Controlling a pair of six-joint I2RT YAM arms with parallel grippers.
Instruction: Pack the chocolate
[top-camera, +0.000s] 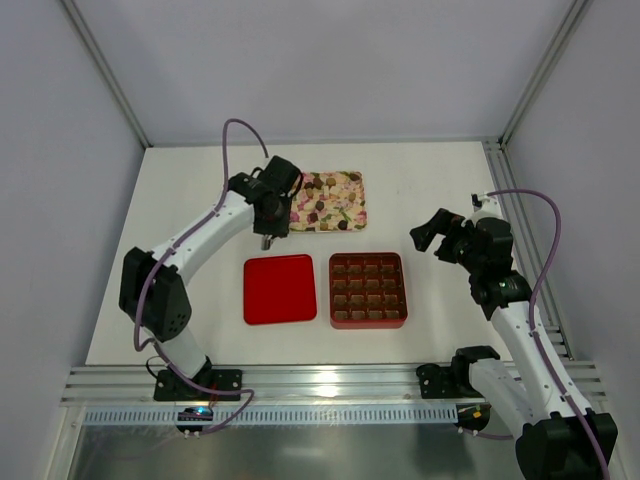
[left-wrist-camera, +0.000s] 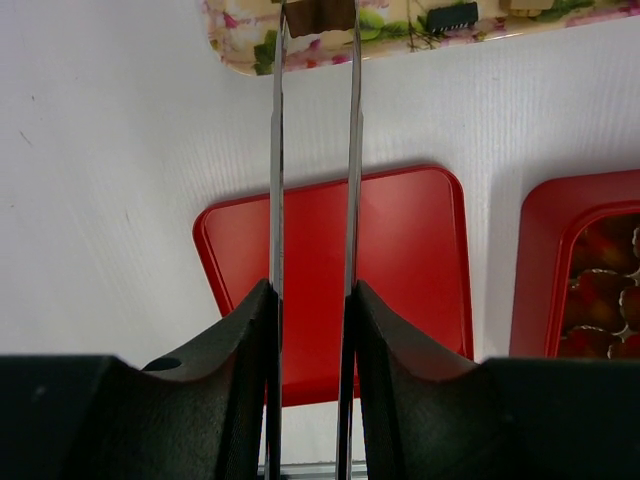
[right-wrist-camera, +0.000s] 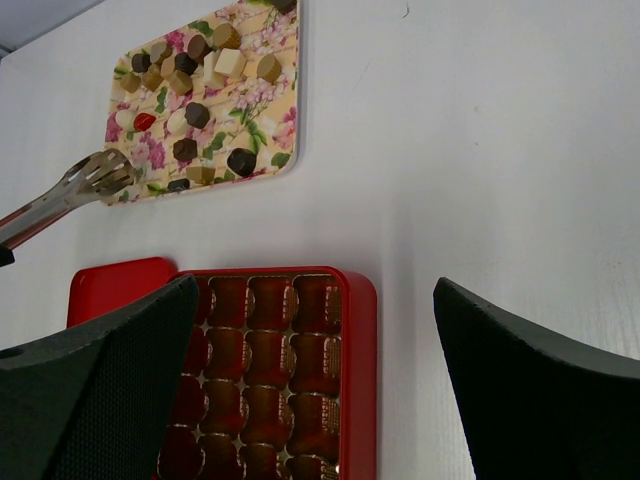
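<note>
**A:** White tabletop (top-camera: 420, 190) is filling the top view, with grey walls closing it in. Where is the chocolate (right-wrist-camera: 197, 114) sitting?

**B:** Most of it is lying loose on the flowered tray (top-camera: 360, 178), upper centre of that view. One brown piece (left-wrist-camera: 320, 15) is sitting between the tips of the tongs (left-wrist-camera: 352, 180), at the top edge of the left wrist view, over the tray's left end. I cannot tell whether it is hanging clear of the tray.

**A:** And the grippers?

**B:** The left gripper (left-wrist-camera: 312, 340) is clamping the tongs across both blades and pinching them onto that piece. The right gripper (right-wrist-camera: 315, 290) is standing wide apart and holding nothing, out at the right of the top view.

**A:** Which way is the piece needing to go?

**B:** The red box (top-camera: 368, 324) is lying down and to the right of the tongs in the top view, beyond the red lid (top-camera: 280, 290). The tongs are running straight up the left wrist frame, and the piece is lying crosswise, its wider side spanning the gap. The left arm is nearer, so I am judging that a swing toward the lower right is coming. The cells are looking mostly empty.
</note>
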